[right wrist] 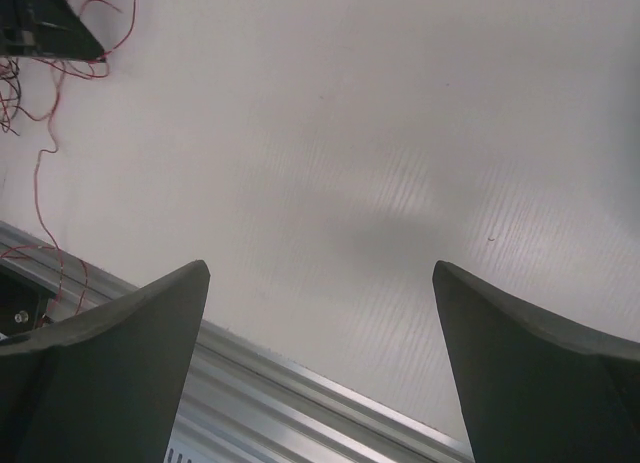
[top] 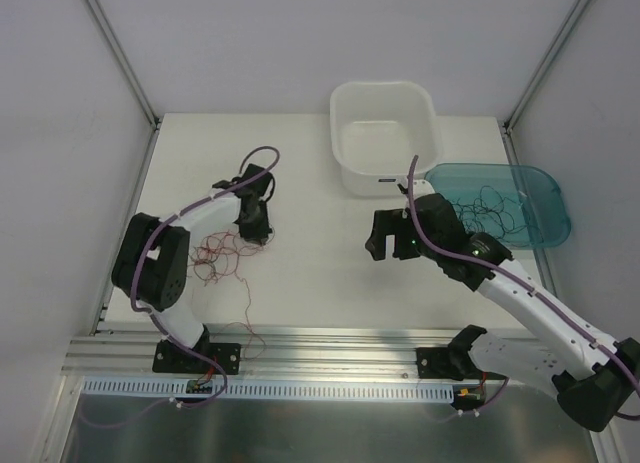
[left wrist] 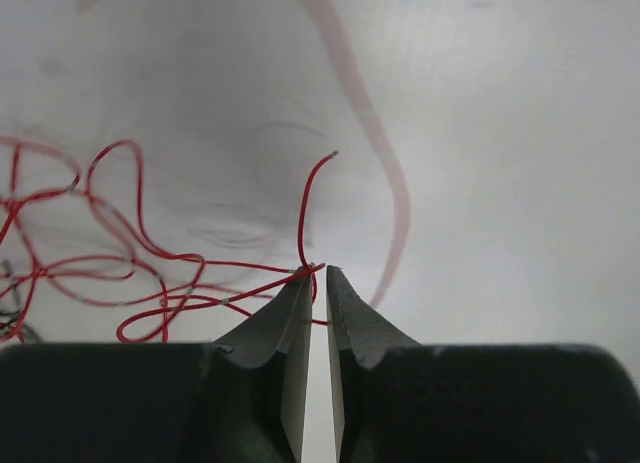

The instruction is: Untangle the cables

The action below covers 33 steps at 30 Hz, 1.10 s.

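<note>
- Left jaws: squeezed down to a hairline slit, with a red strand of the cables [left wrist: 130, 273] looking pinched right at the tips of the fingers [left wrist: 275, 353].
- From that pinch, one loose red end curling up and away ahead of the jaws. Other loops trail off to their left, flat on the tabletop [top: 320, 273].
- Top view: main red tangle sitting just to the left of the left jaws, with a few darker hairs mixed in. One thin strand wanders over to the aluminium rail [top: 330, 348].
- Right jaws: wide open, nothing between them, hanging over bare tabletop.
- Well apart from the tangle. From the right wrist, just a bit of red wire way off past the left fingertip, near the other arm.
- White tub [top: 385, 133] further back from the right jaws, teal tray [top: 545, 183] off to the side behind them, with dark curly wires [top: 490, 208] inside.
</note>
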{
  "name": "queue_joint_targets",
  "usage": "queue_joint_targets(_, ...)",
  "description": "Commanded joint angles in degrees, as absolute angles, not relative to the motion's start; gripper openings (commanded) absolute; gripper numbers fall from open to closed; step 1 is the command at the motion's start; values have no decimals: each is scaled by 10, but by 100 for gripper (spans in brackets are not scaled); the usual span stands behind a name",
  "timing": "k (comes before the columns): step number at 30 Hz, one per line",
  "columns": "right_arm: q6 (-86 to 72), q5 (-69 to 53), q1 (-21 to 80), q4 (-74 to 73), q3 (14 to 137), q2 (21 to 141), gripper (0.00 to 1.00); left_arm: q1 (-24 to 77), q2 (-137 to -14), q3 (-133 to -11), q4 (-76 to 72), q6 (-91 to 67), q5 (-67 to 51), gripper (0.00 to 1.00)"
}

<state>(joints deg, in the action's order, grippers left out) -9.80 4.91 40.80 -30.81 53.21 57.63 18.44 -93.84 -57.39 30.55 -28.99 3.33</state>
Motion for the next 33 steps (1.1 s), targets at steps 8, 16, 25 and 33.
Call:
queue_joint_targets(8,-76,101,413,-337,514,469,100,442,-1093,-882,306,-265,-42,16)
queue_joint_targets(16,-78,57,442,-310,492,467,98,439,-1009,-859,313,-249,22,90)
queue_joint_targets(25,-108,84,471,-280,477,515,98,418,-820,-679,329,-259,38,99)
queue_joint_targets(33,-125,118,468,-273,500,581,98,433,-734,-536,330,-301,1,93)
